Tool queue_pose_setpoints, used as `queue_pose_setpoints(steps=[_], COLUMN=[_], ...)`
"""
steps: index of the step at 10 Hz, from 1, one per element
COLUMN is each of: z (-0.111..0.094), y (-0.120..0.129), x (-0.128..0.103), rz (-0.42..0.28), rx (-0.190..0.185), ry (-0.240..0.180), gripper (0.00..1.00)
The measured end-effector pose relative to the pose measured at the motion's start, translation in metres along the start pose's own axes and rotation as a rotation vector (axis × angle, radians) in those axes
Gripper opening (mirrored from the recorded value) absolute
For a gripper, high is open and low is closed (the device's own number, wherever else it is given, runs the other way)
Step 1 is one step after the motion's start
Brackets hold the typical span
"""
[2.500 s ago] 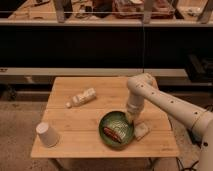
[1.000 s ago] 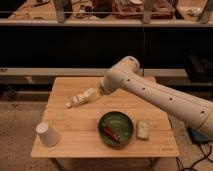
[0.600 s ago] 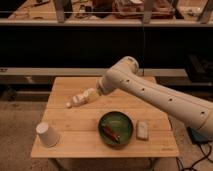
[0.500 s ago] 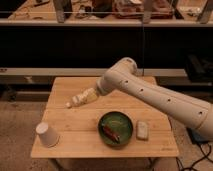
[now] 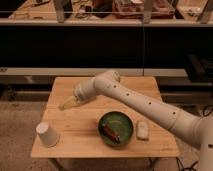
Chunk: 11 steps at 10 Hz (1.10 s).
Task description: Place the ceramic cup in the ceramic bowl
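Observation:
The white ceramic cup (image 5: 47, 134) stands upside down, wide rim on the table, near the front left corner of the wooden table (image 5: 80, 142). The dark green ceramic bowl (image 5: 120, 125) sits at the front middle with a reddish-brown item (image 5: 111, 133) inside. My gripper (image 5: 79, 96) is at the end of the white arm, over the left middle of the table, at the near end of a pale slender bottle (image 5: 67, 104) that lies on its side. The gripper is well behind and to the right of the cup, and left of the bowl.
A small white object (image 5: 143, 130) lies just right of the bowl. My arm (image 5: 150, 105) crosses over the table from the right, behind the bowl. A dark shelf unit (image 5: 100, 45) stands behind the table.
The arm has swung from beside the bowl at the right to the left, and the gripper has risen. Cup and bowl have not moved.

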Motion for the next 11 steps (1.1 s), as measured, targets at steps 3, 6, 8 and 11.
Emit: queue_pose_setpoints(steps=[3, 6, 8, 11], z=[0.014, 0.027, 0.046, 0.057], y=[-0.006, -0.022, -0.049, -0.071], x=[0.007, -0.001, -0.015, -0.024], rz=[-0.025, -0.12, -0.234, -0.325], rx=[0.052, 0.131, 0.26, 0.372], ry=[0.056, 0.007, -0.048, -0.077], gripper=[0.8, 0.8, 0.8, 0.8])
